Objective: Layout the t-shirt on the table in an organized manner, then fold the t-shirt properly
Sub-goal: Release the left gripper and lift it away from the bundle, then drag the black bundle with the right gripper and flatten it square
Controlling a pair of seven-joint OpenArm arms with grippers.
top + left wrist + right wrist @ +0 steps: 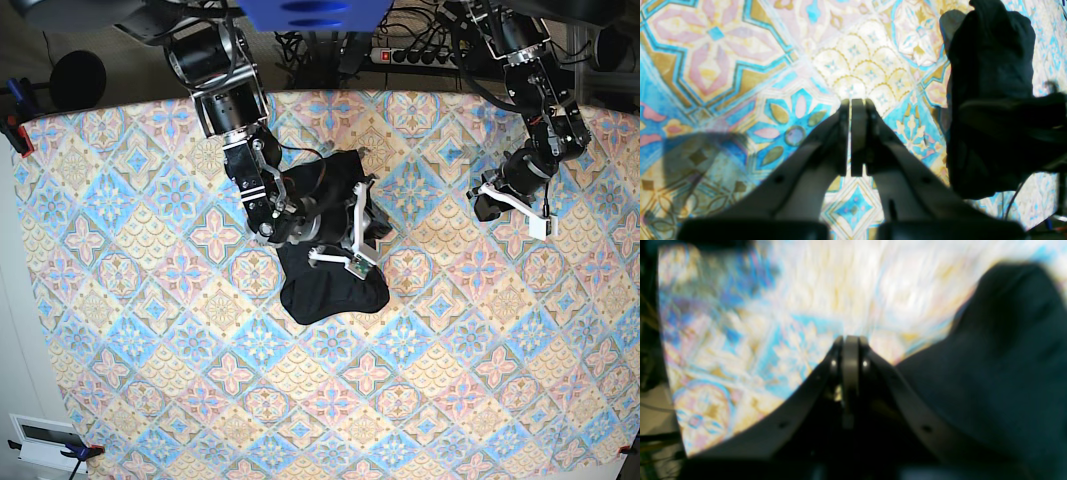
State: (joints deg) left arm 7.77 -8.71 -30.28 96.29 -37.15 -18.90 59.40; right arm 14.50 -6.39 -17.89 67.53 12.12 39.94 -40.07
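The table (480, 400), draped in pastel diamond tiles, fills the base view, its corners cut off by the frame. The t-shirt (330, 285) lies as a compact black bundle left of the table's centre, toward the far side; its long axis runs roughly far to near, tilting slightly right at the far end. Sleeves, collar and hem cannot be made out, and the bundle's far part is hidden beneath the right arm. Patterned cloth lies bare all around, widest on the near side and to the right. The right gripper (358, 262) hovers over the bundle's right edge, its jaws pressed together with nothing between them; its wrist view is heavily blurred, showing only dark fabric at the right. The left gripper (541, 227) hangs well apart over bare cloth near the table's far right, jaws likewise closed and empty. Its wrist view shows the bundle standing off to the right.
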